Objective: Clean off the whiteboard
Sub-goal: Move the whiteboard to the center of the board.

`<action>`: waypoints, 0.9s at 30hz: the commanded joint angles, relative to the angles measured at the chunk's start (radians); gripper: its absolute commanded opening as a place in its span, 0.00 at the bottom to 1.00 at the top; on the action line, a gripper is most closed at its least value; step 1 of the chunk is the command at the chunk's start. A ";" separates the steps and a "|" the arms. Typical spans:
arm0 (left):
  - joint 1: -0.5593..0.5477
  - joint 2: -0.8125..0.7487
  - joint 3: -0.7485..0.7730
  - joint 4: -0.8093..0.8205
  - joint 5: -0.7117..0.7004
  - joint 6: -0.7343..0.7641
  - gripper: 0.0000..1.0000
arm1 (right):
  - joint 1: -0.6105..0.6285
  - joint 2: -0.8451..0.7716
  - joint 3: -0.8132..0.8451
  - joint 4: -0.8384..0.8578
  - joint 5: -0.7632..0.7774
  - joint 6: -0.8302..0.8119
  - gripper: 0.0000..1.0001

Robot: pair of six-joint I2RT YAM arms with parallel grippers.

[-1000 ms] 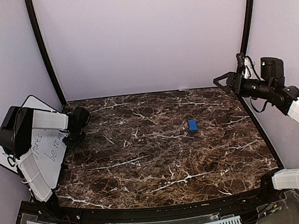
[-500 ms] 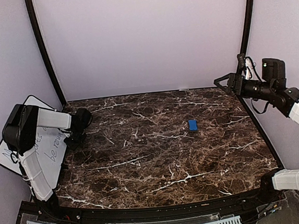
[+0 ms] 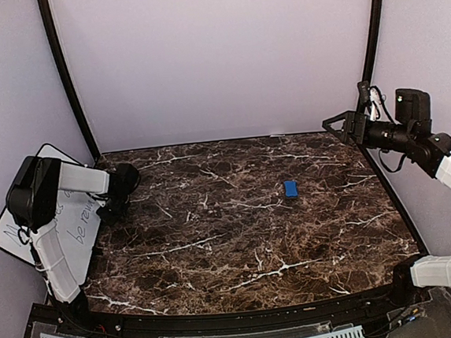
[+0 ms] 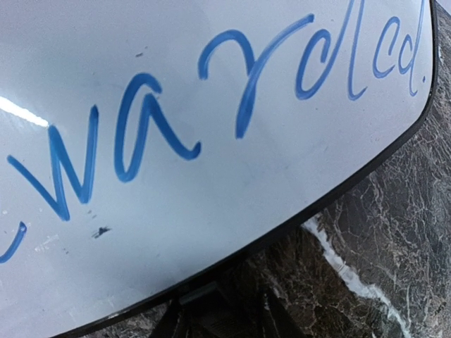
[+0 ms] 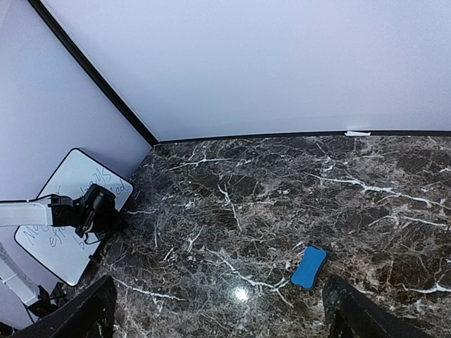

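Note:
The whiteboard (image 3: 77,229) leans tilted off the table's left edge, against the left wall, with handwriting on it. In the left wrist view the whiteboard (image 4: 211,105) fills most of the picture, with blue letters and a thin black rim. My left gripper (image 3: 107,212) sits at the board's table-side edge. Its dark fingers (image 4: 176,325) show just under the rim, and their grip is hidden. The right gripper (image 3: 331,126) hangs high at the back right, open and holding nothing. In its wrist view the right gripper (image 5: 225,317) looks down on the whiteboard (image 5: 56,246) far to the left.
A small blue eraser block (image 3: 290,188) lies on the marble table (image 3: 216,241), right of centre; it also shows as the eraser (image 5: 309,267) near the right finger. Black frame posts (image 3: 63,72) stand at the back corners.
The left arm's elbow has shifted a little to the right while its gripper stayed at the board's edge. The right arm and the eraser have not moved.

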 commanded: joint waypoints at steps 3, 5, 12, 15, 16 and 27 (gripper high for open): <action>-0.005 0.019 0.015 -0.037 -0.022 -0.012 0.27 | 0.008 -0.018 -0.010 0.057 -0.013 0.003 0.99; -0.006 0.025 0.016 -0.029 -0.017 -0.006 0.23 | 0.008 -0.018 -0.014 0.068 -0.022 0.009 0.98; -0.006 0.041 0.016 -0.012 0.008 0.009 0.08 | 0.009 0.002 0.003 0.083 -0.054 0.019 0.99; -0.006 0.044 0.016 -0.005 0.016 0.015 0.00 | 0.008 0.005 0.002 0.088 -0.057 0.021 0.99; -0.006 0.045 0.015 -0.003 0.019 0.017 0.00 | 0.008 0.006 0.003 0.088 -0.057 0.022 0.99; -0.110 0.090 0.057 0.024 0.073 0.034 0.00 | 0.008 0.017 0.007 0.101 -0.066 0.033 0.99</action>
